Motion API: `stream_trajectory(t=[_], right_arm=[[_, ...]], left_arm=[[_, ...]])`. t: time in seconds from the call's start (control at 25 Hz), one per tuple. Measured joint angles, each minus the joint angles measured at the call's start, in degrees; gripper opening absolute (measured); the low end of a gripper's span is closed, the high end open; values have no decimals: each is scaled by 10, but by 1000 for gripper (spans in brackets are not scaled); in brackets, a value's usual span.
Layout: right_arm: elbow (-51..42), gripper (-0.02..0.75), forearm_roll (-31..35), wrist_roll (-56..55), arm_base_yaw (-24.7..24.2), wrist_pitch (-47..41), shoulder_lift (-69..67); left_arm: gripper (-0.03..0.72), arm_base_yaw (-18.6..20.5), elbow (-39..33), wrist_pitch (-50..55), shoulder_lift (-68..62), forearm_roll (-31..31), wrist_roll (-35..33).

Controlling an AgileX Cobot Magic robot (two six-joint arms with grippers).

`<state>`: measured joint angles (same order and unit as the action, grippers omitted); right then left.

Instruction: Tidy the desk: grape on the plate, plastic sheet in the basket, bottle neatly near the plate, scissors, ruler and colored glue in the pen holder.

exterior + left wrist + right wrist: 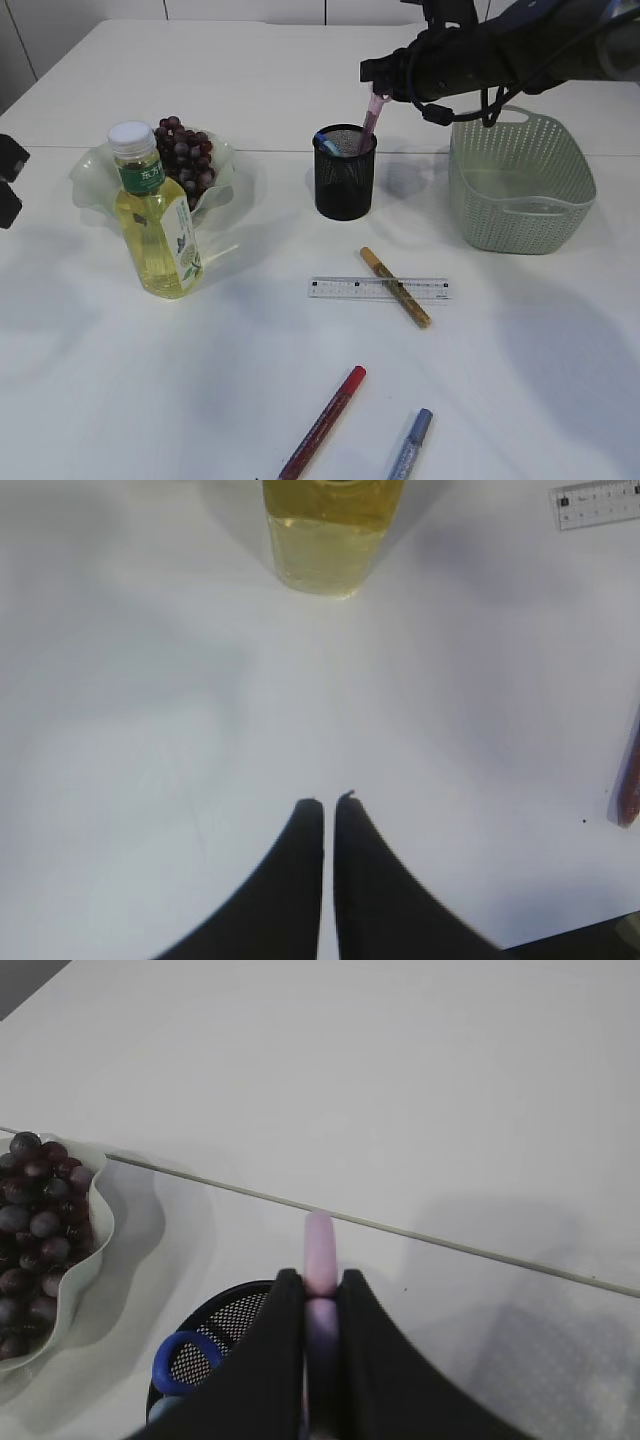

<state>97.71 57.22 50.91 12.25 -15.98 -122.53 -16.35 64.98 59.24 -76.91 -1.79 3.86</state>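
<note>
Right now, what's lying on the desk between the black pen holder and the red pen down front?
In the exterior view, the clear ruler with the yellow glue pen lying across it sits between the pen holder and the red pen.

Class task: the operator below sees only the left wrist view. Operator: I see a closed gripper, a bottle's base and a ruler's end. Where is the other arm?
Observer: The right gripper is above the black pen holder, shut on a pink glue pen.
Operator: Is anything already in that holder?
Observer: Yes, scissors with blue handles show inside it.
Operator: What sits behind my bottle?
Observer: Its white-capped top stands in front of the plate holding the grapes.
Operator: Is the ruler clear?
Observer: No, a gold pen lies across the ruler.
</note>
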Motion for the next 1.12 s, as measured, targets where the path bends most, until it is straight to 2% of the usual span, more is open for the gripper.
stream_trajectory(t=[0.16, 0.32, 0.4, 0.6, 0.76, 0.88, 1.12], right_arm=[[0, 123, 0, 15, 0, 0, 0], [1, 288, 4, 21, 0, -2, 0], [1, 346, 16, 23, 0, -4, 0], [1, 377, 55, 23, 0, -14, 1], [1, 382, 54, -1, 0, -33, 27], [2, 384, -8, -73, 0, -74, 56], [2, 384, -281, -322, 0, -241, 96]], left_arm=[[18, 0, 0, -1, 0, 0, 0], [18, 0, 0, -1, 0, 1, 0], [18, 0, 0, -2, 0, 1, 0], [18, 0, 0, -2, 0, 1, 1], [18, 0, 0, -2, 0, 5, 1], [18, 0, 0, -2, 0, 6, 1], [18, 0, 0, -2, 0, 7, 1]])
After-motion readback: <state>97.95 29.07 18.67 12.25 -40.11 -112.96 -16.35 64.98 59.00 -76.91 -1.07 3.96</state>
